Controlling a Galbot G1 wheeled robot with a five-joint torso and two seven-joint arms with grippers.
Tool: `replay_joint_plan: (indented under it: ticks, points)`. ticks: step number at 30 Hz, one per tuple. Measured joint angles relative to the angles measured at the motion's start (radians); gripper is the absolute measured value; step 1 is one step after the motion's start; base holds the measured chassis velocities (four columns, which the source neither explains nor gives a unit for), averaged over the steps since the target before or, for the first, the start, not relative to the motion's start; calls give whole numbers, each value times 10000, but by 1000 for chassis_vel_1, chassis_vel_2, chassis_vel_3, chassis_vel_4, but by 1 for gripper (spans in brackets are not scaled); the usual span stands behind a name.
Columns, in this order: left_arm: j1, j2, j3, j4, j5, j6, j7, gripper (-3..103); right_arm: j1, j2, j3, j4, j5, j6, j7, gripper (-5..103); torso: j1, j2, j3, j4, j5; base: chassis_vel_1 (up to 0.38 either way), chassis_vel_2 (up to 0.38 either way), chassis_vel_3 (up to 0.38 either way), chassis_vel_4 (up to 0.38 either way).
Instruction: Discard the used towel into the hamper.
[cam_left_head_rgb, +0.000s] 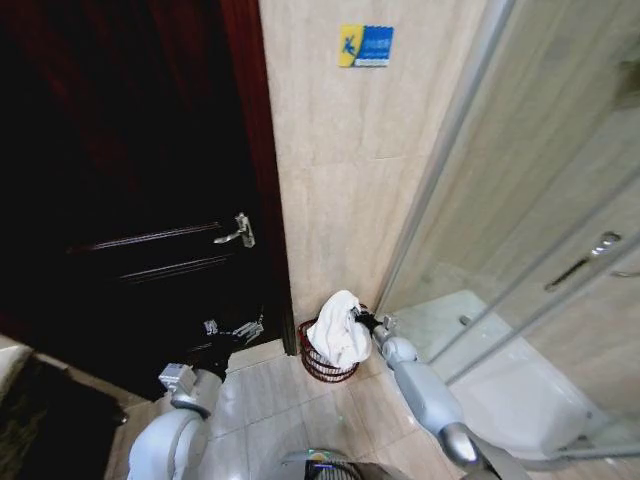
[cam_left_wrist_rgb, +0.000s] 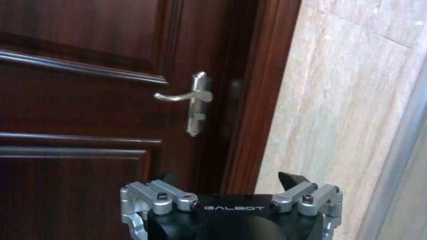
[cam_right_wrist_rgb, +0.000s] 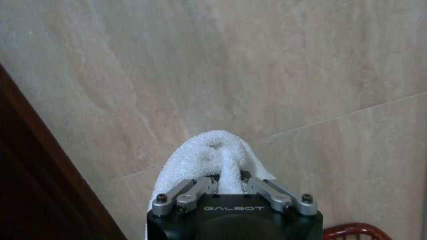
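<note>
head view showed the hamper (cam_left_head_rgb: 327, 362) standing on the pale floor tiles (cam_left_head_rgb: 270, 400) at the foot of the beige tiled wall (cam_left_head_rgb: 350, 180), and everything else sat around it. a white towel (cam_left_head_rgb: 340, 325) was heaped up out of the hamper's mouth, its lower folds down inside the red-brown wire rings and its top bunched above the rim. the right gripper (cam_left_head_rgb: 362, 320) was just beside the hamper on the shower side, up at the top of the towel. from the right wrist view the right gripper (cam_right_wrist_rgb: 230, 186) had its fingers pressed in on a ridge of the towel (cam_right_wrist_rgb: 213, 155), pinching the cloth between them, with a sliver of the hamper's red rim (cam_right_wrist_rgb: 353, 231) showing low beside it.

on the hamper's other side stood the dark wooden door (cam_left_head_rgb: 130, 200) with its silver lever handle (cam_left_head_rgb: 238, 232). the left gripper (cam_left_head_rgb: 232, 330) hung low in front of that door, well apart from the hamper and touching nothing. in the left wrist view the left gripper (cam_left_wrist_rgb: 230, 185) had its fingers spread wide with only the door (cam_left_wrist_rgb: 100, 125) and handle (cam_left_wrist_rgb: 190, 100) beyond them.

past the hamper on the right gripper's side ran the glass shower enclosure (cam_left_head_rgb: 520, 240).
</note>
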Motion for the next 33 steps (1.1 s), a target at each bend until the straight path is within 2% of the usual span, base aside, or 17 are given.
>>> replay_joint_plan:
  ticks: [9,15,18,27,33]
  points:
    - [-1,-1,0,0,0,0,0,100,8,-52,111,-293,-71,184,347,14,-1,1,0,-4,-1,9,7,8,13]
    - [0,0,0,0,0,0,0,100,-58,-166,110,-405,-332,-803,343,14,-1,1,0,-6,-2,0,0,0,0]
    - [-1,0,0,0,0,0,0,100,69,-75,135,-730,-369,-1027,367,14,0,1,0,-6,-1,0,0,0,0]
    - [-1,0,0,0,0,0,0,100,1096,573,1054,-3257,-1680,-1046,78,14,0,1,0,-4,-1,0,0,0,0]
    - [-1,0,0,0,0,0,0,100,1262,734,1416,-3856,-2208,-918,-60,14,0,1,0,-4,-2,0,0,0,0]
